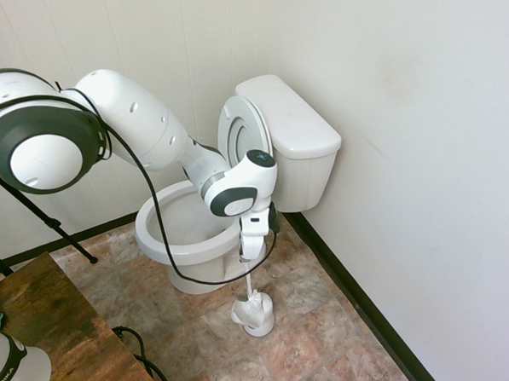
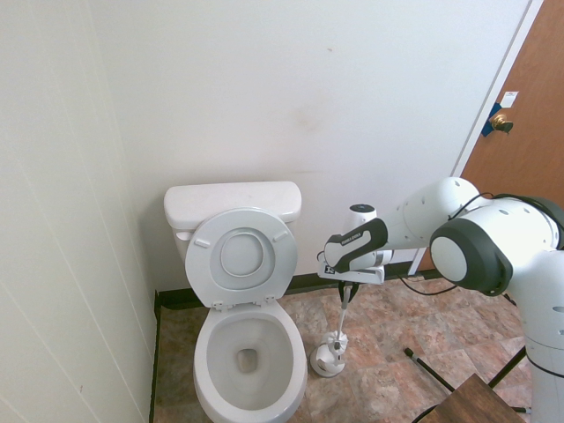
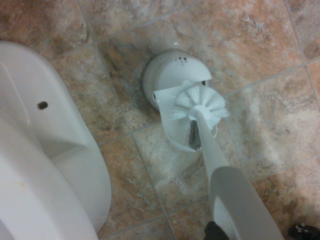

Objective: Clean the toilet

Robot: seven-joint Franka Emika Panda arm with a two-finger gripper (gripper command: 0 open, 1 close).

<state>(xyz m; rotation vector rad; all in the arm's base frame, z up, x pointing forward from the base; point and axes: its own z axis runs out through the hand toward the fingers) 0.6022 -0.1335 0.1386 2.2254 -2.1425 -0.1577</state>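
The white toilet (image 1: 152,234) stands in the corner with its ring seat and lid (image 2: 242,256) tipped up against the tank (image 1: 288,122), so the bowl (image 2: 208,374) is uncovered. My gripper (image 1: 251,255) hangs beside the bowl, pointing down, open around the thin handle of a white toilet brush (image 1: 250,286). In the wrist view the brush's bristle head (image 3: 199,104) sits at the mouth of the small white brush holder (image 3: 170,79) on the floor, and the toilet's outer side (image 3: 35,170) is close by. From the other side, the gripper (image 2: 345,291) is above the holder (image 2: 330,357).
Stone-pattern tiles (image 1: 315,330) cover the floor. White walls with a black baseboard (image 1: 363,309) close in behind and beside the toilet. A wooden table corner (image 1: 56,317) stands near the arm's base. A brown door (image 2: 529,123) is at the far side.
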